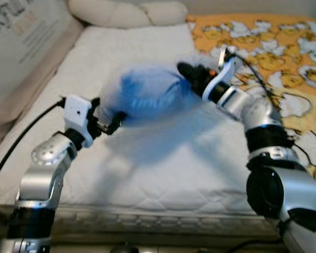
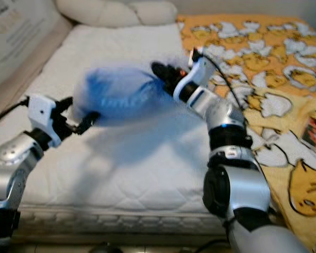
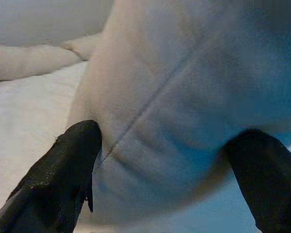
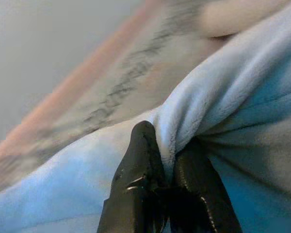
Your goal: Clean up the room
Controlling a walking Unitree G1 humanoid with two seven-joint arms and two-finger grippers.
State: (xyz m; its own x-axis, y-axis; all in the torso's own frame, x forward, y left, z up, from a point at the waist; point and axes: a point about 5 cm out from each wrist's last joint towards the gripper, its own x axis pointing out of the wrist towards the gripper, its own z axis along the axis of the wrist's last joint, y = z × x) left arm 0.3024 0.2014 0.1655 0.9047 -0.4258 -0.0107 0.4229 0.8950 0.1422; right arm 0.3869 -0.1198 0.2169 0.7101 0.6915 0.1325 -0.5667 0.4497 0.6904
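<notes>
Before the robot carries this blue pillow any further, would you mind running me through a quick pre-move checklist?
1. Right hand grip: fingers pinched shut on a fold of the blue pillow. Ok.
2. Left hand grip: fingers spread either side of the pillow's end, pressing into it; whether it holds firmly, cannot tell.
3. Pillow lifted off the white mattress: blurred, shadow beneath. Cannot tell.
4. Yellow duck blanket not caught up in the pillow: ok.
5. Cream pillows at the head of the bed apart from the load: ok.
</notes>
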